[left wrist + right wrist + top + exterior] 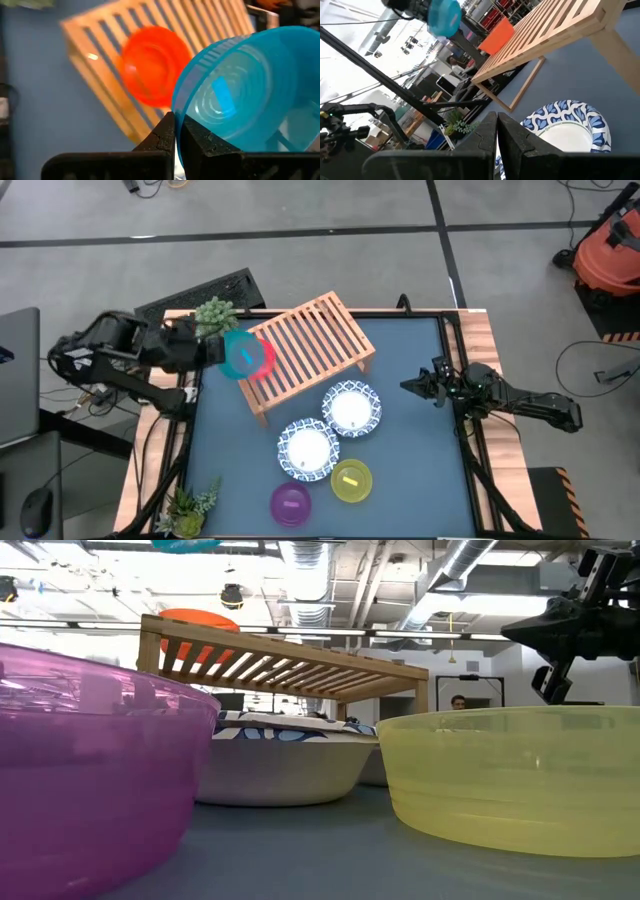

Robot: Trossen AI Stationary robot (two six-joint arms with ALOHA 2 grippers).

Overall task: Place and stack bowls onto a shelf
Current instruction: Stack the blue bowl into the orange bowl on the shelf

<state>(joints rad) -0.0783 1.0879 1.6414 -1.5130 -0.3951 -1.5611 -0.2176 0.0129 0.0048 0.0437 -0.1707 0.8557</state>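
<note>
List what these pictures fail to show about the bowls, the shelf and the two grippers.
- Cyan bowl, low view: only a sliver shows, cut off by the top edge.
- Red bowl on the shelf, high view: mostly covered by the cyan bowl.
- White bowls, low view: the purple bowl and yellow bowl hide much of them.

The shelf (308,352) stands near the table's (420,470) back edge. Two wide bowls (351,409) sit just before it, touching each other; two small bowls (350,481) lie by the front edge.
</note>
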